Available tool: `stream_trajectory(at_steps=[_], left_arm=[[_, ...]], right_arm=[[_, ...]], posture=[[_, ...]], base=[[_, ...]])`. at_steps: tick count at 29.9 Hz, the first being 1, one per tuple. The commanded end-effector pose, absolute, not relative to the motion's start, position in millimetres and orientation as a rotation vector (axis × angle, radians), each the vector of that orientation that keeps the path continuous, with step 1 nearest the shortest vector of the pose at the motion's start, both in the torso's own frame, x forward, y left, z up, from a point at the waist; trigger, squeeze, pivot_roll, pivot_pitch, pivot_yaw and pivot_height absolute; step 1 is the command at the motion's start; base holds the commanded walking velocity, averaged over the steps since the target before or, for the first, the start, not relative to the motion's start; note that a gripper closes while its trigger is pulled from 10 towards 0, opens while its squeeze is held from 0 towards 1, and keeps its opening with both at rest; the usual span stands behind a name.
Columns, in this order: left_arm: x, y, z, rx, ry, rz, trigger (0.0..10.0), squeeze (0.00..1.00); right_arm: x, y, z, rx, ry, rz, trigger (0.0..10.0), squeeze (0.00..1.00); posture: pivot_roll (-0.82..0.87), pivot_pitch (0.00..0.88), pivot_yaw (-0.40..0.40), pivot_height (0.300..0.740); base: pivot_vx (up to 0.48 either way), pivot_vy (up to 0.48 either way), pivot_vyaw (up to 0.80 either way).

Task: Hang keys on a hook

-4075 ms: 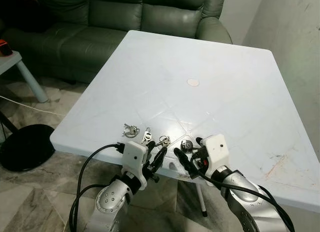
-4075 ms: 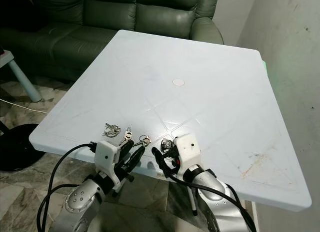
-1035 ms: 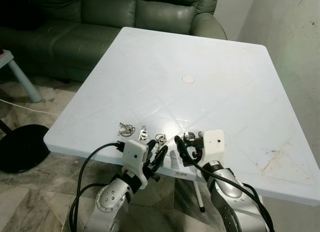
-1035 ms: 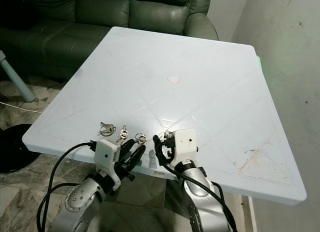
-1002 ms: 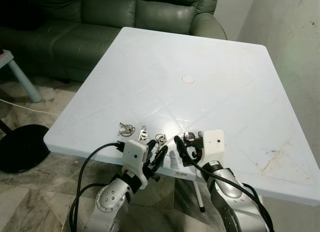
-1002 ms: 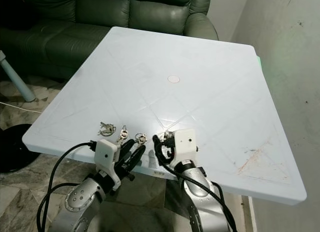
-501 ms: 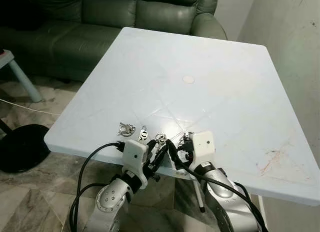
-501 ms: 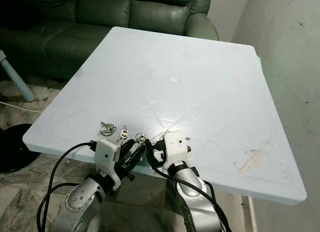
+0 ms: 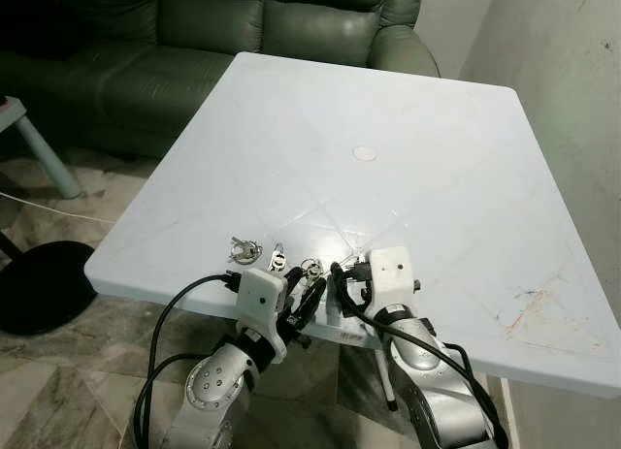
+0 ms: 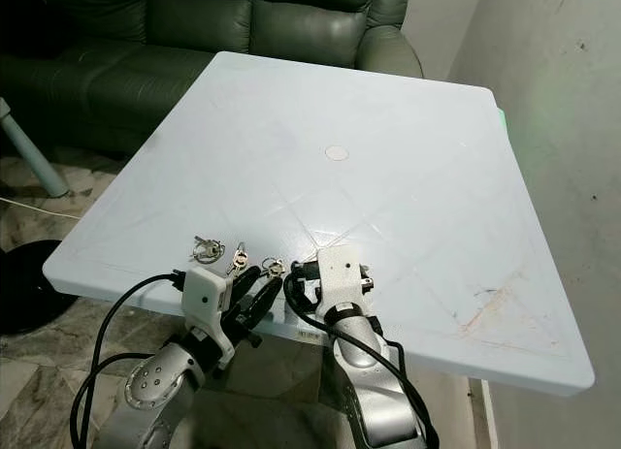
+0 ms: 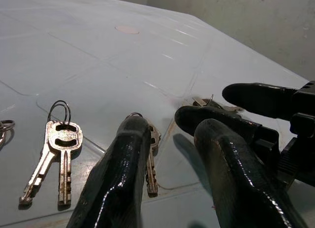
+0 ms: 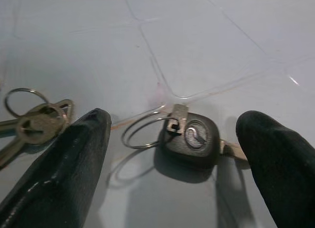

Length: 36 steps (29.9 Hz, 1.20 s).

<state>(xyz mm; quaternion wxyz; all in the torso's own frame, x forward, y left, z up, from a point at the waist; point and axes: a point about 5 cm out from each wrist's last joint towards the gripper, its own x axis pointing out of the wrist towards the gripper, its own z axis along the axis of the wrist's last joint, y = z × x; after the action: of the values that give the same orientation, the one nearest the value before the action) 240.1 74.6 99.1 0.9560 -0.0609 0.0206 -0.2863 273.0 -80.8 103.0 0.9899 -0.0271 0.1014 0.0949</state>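
— Jaws? Right gripper point(image 12: 172, 154) is spread wide, straddling the black-headed key point(image 12: 191, 138) on the counter point(image 9: 408, 148) edge; left gripper point(image 11: 170, 159) parted, idle.

— Handling?

— Probably light, stiff, slippery; pinch the plastic head, leaving its ring point(image 12: 142, 132) free.

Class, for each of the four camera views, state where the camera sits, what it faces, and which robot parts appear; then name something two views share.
Left eye view: on the head, looking down at the white table; both arms show.
Right eye view: the other head eye, same scene.
Left wrist view: along the left gripper at brass keys.
Right wrist view: along the open right gripper, straddling the black-headed key.
Shared: both wrist views show brass keys.
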Motion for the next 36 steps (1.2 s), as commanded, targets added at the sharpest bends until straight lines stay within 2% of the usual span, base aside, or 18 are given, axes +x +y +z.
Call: stream_trajectory(at_steps=[1,36], left_arm=[[237.7,72.2,100.9,-0.129,0.040,-0.584,10.0,0.00],[235.8,72.1,99.5,-0.136,0.043,-0.584,10.0,0.00]], right_arm=[[272.4,-79.3,102.2,-0.044,0.204,0.180,0.0,0.00],[267.6,-84.1,101.8,-0.040,0.188,0.180,0.0,0.00]], posture=[[0.14,0.122,-0.074,0.740],[0.13,0.130,-0.078,0.740]], base=[[0.000,0.000,0.00],[0.000,0.000,0.00]])
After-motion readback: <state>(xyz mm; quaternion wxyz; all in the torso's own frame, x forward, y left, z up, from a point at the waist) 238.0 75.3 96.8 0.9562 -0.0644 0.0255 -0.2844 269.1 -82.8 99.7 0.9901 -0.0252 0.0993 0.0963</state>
